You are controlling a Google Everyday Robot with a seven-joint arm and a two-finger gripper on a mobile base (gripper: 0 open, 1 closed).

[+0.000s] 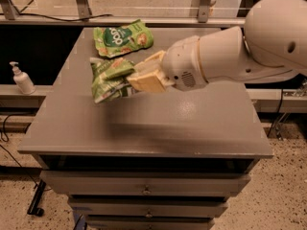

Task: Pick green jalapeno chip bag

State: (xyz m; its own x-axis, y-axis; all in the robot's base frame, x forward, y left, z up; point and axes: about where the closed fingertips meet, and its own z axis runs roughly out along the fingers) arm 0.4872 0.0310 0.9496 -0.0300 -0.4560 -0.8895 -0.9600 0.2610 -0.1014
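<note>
The green jalapeno chip bag (pixel 109 78) is light green and crinkly, and hangs above the grey table top (pixel 144 123), left of centre, casting a shadow below. My gripper (pixel 136 75) reaches in from the right on a thick white arm (pixel 230 56) and is shut on the bag's right edge, its cream fingers (pixel 149 78) clamped over it. The bag's lettering is not readable.
A second green bag with a dark round logo (pixel 123 37) lies at the table's back left. A white pump bottle (pixel 21 79) stands on a lower ledge to the left. Drawers (pixel 144 190) sit under the table top.
</note>
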